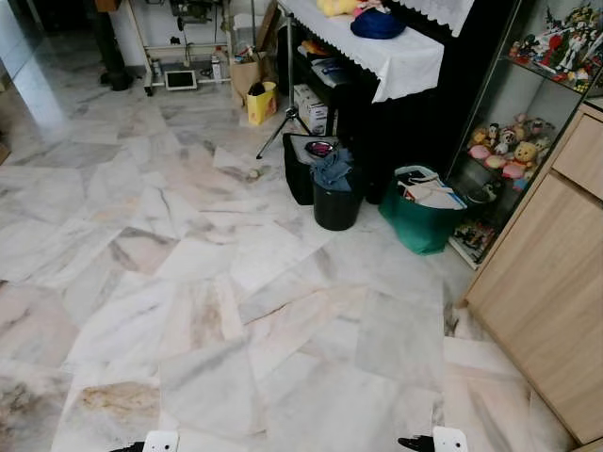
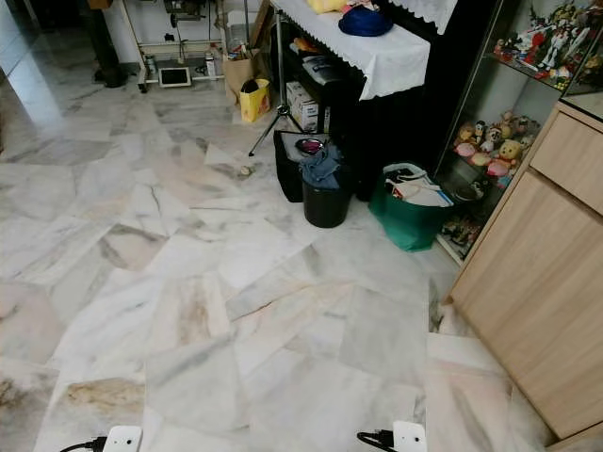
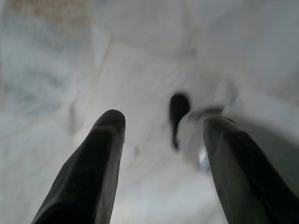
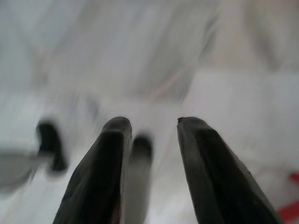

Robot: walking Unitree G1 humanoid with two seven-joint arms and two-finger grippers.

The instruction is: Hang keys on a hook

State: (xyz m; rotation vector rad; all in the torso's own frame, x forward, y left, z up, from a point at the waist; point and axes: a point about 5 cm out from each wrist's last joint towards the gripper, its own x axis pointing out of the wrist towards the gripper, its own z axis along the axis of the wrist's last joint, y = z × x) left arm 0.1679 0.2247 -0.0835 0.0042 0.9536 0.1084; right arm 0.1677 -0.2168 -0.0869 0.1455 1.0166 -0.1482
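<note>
Both arms hang low over the marble floor (image 1: 217, 311). My left gripper (image 3: 164, 120) is open, its two black fingers spread wide with only blurred floor and a dark blurred shape beneath them. In the right wrist view my right gripper (image 4: 154, 122) is also open, with nothing between its fingers. White parts of the two arms peek in at the bottom edge of the eye views, the left one (image 1: 160, 441) and the right one (image 1: 448, 439).
A black bin (image 1: 335, 202) with cloth on it and a green bag (image 1: 421, 221) stand ahead by a black table with a white cloth (image 1: 405, 56). On the right are a wooden cabinet (image 1: 556, 282) and a glass shelf of toys (image 1: 513, 155). A yellow bag (image 1: 261, 102) sits farther back.
</note>
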